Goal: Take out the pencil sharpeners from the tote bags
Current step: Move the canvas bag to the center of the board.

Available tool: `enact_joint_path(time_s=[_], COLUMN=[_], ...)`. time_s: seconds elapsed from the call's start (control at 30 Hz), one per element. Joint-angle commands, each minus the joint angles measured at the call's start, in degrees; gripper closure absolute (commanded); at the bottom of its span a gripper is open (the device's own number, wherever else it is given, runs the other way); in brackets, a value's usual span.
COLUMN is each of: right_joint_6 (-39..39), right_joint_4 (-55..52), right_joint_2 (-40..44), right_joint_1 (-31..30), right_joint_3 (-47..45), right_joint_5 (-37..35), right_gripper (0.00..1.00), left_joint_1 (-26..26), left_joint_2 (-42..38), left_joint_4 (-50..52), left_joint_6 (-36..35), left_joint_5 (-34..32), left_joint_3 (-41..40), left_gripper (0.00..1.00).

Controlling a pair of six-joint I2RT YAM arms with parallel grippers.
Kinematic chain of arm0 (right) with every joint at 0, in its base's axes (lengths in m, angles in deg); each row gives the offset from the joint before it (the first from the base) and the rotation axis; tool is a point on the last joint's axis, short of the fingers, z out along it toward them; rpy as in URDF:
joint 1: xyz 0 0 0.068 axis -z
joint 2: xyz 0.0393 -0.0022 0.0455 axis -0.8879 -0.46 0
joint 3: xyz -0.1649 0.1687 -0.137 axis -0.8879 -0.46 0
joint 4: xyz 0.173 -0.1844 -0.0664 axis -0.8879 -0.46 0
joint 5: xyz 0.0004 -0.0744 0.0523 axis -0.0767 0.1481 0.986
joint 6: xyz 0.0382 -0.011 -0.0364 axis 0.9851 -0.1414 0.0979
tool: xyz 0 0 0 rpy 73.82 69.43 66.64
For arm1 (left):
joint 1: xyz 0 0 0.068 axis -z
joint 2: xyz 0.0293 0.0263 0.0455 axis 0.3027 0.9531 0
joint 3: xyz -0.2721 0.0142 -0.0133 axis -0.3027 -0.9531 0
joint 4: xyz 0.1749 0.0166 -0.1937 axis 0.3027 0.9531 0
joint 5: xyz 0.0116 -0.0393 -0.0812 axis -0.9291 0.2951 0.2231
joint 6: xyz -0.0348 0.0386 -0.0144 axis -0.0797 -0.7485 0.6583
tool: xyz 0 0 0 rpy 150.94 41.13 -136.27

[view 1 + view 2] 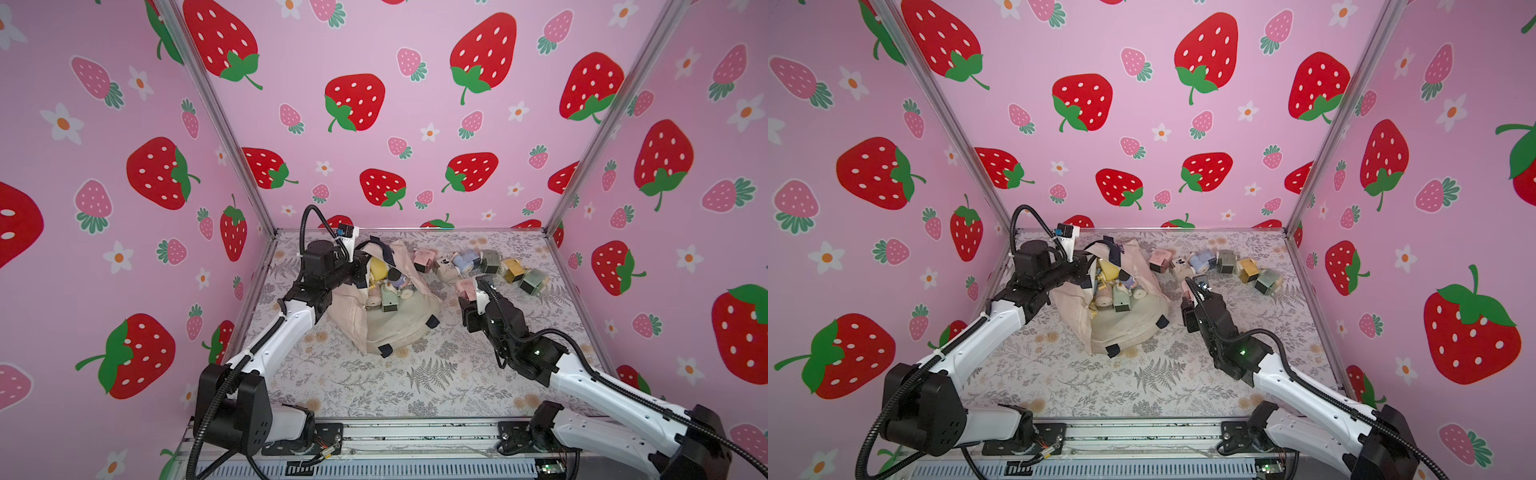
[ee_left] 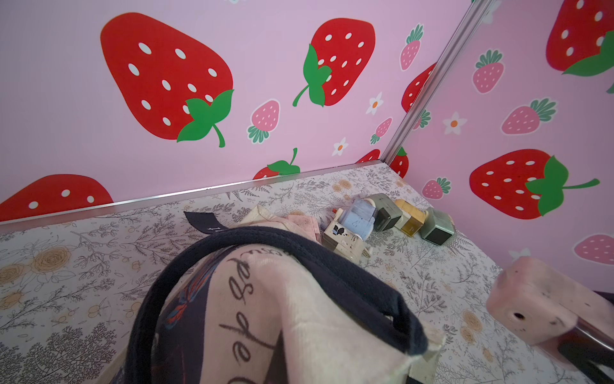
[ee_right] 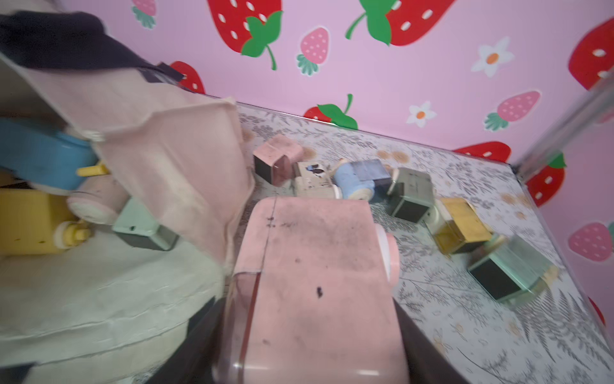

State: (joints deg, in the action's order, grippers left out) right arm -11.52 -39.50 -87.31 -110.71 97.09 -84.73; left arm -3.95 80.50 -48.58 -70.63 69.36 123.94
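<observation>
Canvas, cream and creased, forms the tote [image 1: 395, 328] slumped mid-counter [image 1: 374, 386]. The left claw [image 1: 360, 266] is pinched together on its navy-handled rim at 10 o'clock, baring boxy pastel sharpeners [image 1: 384, 291] inside. Script lettering [image 2: 239, 289] is cut off and unreadable. The right claw [image 1: 468, 293] clamps a smudged pink sharpener [image 3: 312, 266]. Six loose sharpeners [image 1: 490, 264] lie at 1 o'clock.

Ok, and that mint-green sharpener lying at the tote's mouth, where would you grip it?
Probably across the flat side walls of the mint-green sharpener, coming in from the right arm's side through the open mouth of the tote bag. It lies boxy with its dark end facing outward there, while other sharpeners crowd it behind.
</observation>
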Motion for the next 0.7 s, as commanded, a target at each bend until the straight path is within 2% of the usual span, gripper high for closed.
enact_joint_path(time_s=[0.0,0.17,0.67], right_joint_6=[5.51,7.37,7.62], right_joint_4=[0.76,2.4,12.53], right_joint_2=[-1.25,-8.53,-33.27], right_joint_1=[4.26,8.42,8.28], right_joint_3=[-0.6,-0.46,8.44], right_joint_5=[-2.36,3.27,18.78], right_gripper=[0.34,0.33,0.35], left_joint_1=[0.04,-0.01,0.02], left_joint_2=[-2.05,-2.05,-5.35], left_joint_4=[-6.89,-6.85,-8.49], left_joint_6=[-0.41,-0.42,-0.59], left_joint_5=[1.62,1.6,-3.08], left_joint_3=[2.42,2.44,-0.43], left_gripper=[1.0,1.0,1.0])
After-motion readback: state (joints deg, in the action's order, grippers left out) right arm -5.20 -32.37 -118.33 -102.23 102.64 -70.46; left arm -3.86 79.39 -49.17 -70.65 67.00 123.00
